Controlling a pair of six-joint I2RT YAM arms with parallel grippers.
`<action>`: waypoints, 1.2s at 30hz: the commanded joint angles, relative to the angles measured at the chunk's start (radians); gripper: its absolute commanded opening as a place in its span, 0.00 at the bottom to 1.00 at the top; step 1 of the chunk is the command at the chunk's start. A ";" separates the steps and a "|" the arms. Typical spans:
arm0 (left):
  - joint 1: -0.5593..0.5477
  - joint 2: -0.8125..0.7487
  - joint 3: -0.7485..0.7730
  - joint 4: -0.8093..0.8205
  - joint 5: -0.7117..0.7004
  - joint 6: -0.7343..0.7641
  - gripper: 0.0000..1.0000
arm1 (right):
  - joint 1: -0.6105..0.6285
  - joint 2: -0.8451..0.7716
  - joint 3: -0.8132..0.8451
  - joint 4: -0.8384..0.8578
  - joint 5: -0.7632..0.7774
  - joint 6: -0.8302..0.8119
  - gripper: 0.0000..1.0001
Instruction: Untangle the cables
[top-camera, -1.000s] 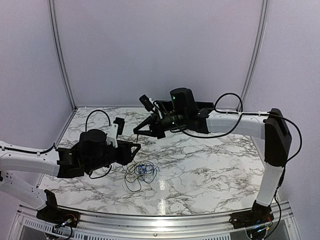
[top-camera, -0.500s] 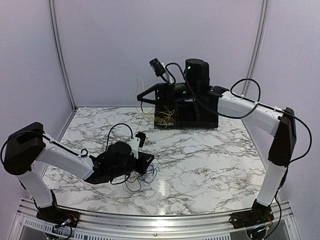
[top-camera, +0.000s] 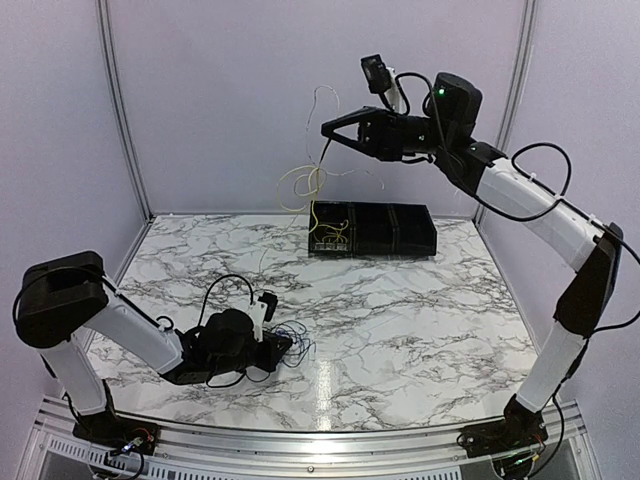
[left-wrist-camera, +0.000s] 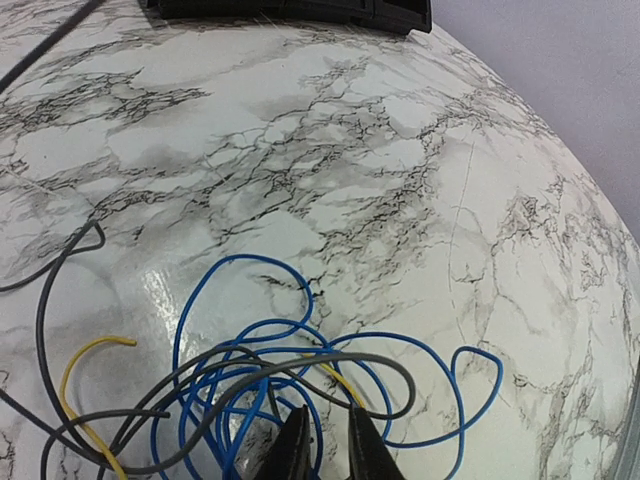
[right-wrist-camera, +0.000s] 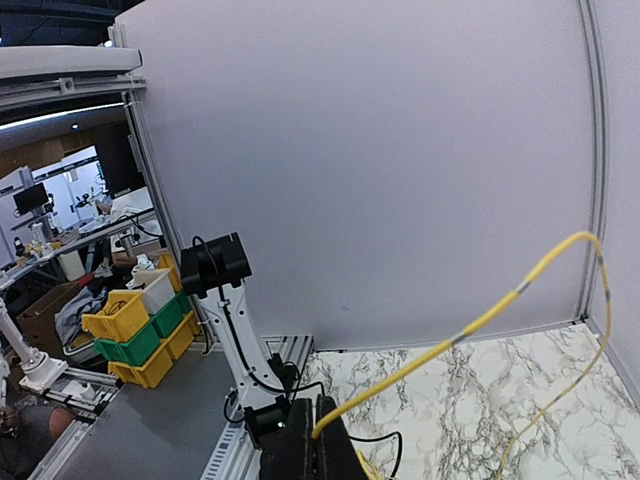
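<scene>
**Fingers and cables at the counter**

Right fingers (right-wrist-camera: 312, 435), pressed together on the yellow cable (right-wrist-camera: 470, 330), are held high above the black tray (top-camera: 390, 230), whose left compartment holds yellow loops. Left fingers (top-camera: 283, 345) lie low on the counter (top-camera: 420, 320), nearly closed among the blue cable (left-wrist-camera: 245, 260) and black cable (left-wrist-camera: 38, 320); whether they grip a cable cannot be told.

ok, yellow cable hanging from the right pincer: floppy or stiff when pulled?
Probably floppy yet springy: the yellow cable hangs from the right pincer in loose curls, not straight. Likely very light: in the wrist view it arcs up from the pincer unsupported. It may drag: yellow also shows among the blue cable loops on the table.
</scene>
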 joint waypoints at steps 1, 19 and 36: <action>-0.002 -0.061 -0.047 0.040 -0.007 -0.032 0.17 | -0.012 -0.014 0.005 -0.135 0.043 -0.148 0.00; -0.108 -0.630 -0.083 0.029 -0.212 -0.020 0.54 | -0.002 -0.069 -0.244 -0.234 0.222 -0.332 0.00; -0.076 -0.340 0.304 -0.180 -0.200 0.045 0.50 | 0.075 -0.051 -0.258 -0.252 0.239 -0.360 0.00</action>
